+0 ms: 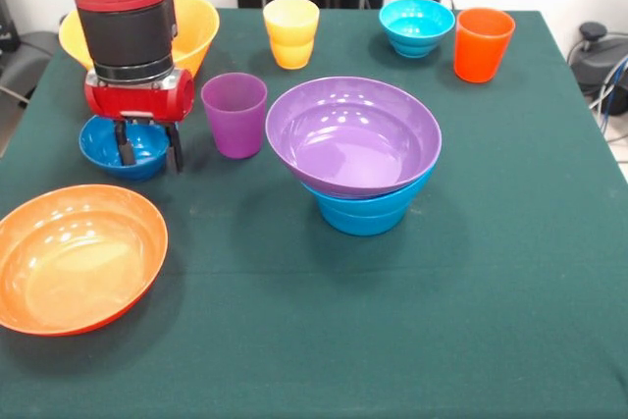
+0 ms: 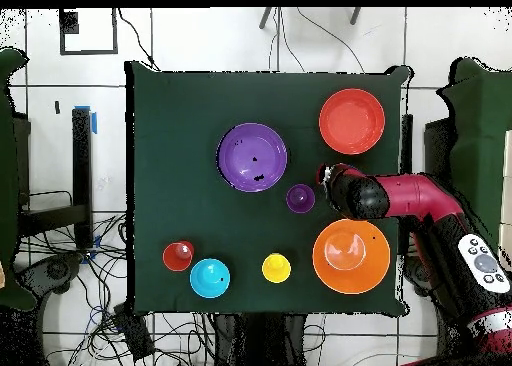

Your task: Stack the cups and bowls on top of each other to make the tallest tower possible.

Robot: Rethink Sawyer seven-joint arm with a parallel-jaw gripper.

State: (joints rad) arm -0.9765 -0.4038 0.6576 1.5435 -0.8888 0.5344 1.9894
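Note:
My gripper (image 1: pixel 149 151) is open and hangs low over the small dark blue bowl (image 1: pixel 108 149), one finger inside it and one outside its right rim. In the overhead view the gripper (image 2: pixel 326 176) hides that bowl. The purple cup (image 1: pixel 235 113) (image 2: pixel 300 198) stands just right of it. The tower is the wide purple bowl (image 1: pixel 353 134) (image 2: pixel 252 157) resting on mid-blue bowls (image 1: pixel 365 211). The yellow cup (image 1: pixel 291 31) (image 2: pixel 276 268), small cyan bowl (image 1: pixel 417 26) (image 2: pixel 210 278) and orange cup (image 1: pixel 484 43) (image 2: pixel 178 255) stand along the far edge.
The large yellow bowl (image 1: pixel 196 25) (image 2: pixel 351 255) sits behind the arm at the far left corner. The wide orange bowl (image 1: pixel 78 257) (image 2: pixel 352 121) lies at the near left. The green cloth (image 1: pixel 412 340) covers the table.

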